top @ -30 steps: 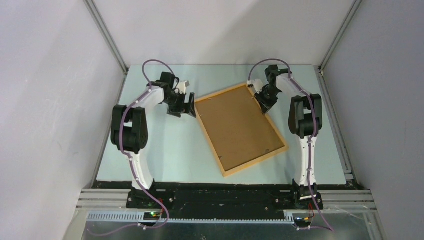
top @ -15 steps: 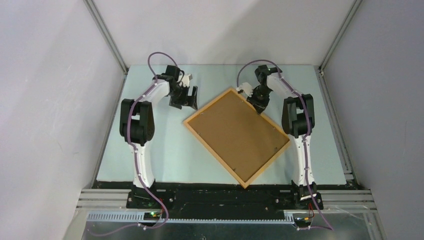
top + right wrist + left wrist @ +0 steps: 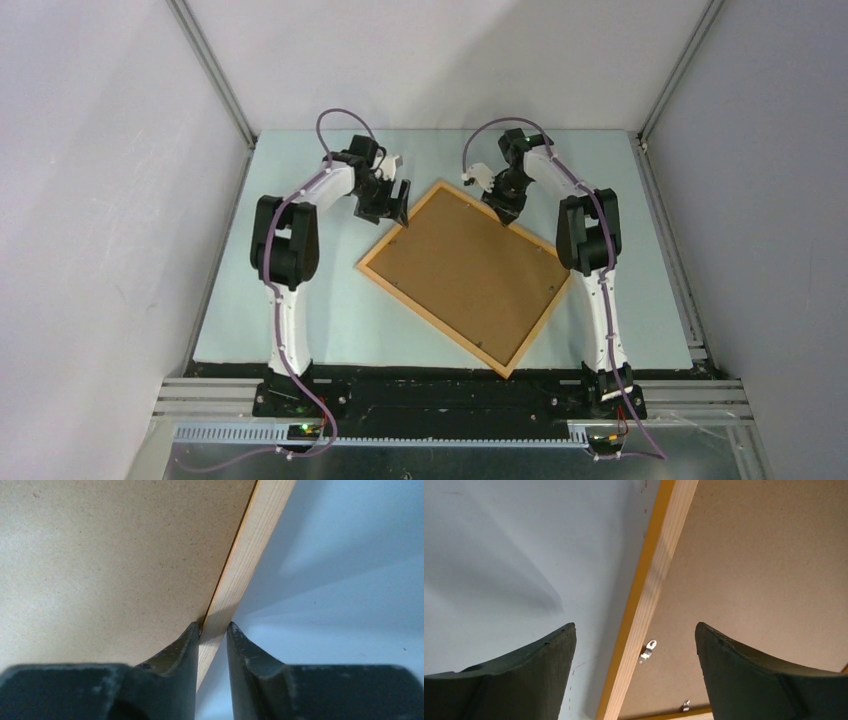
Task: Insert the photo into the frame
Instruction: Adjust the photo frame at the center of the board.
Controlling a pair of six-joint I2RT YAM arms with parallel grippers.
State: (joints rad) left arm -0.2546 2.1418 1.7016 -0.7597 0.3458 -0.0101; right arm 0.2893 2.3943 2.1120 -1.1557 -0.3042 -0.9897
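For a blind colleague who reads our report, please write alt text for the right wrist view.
The right pincer grips the wooden rail of the frame, with one finger over the brown backing board and the other over the pale blue table.

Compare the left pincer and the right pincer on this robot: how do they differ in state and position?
The left pincer stands wide open; the right pincer is closed on the thin light-orange wooden picture frame. The left pincer straddles the frame's far-left rail without gripping; the right pincer pinches its far-right rail. Shared: both are dark and sit at the plain brown backing board's edge.
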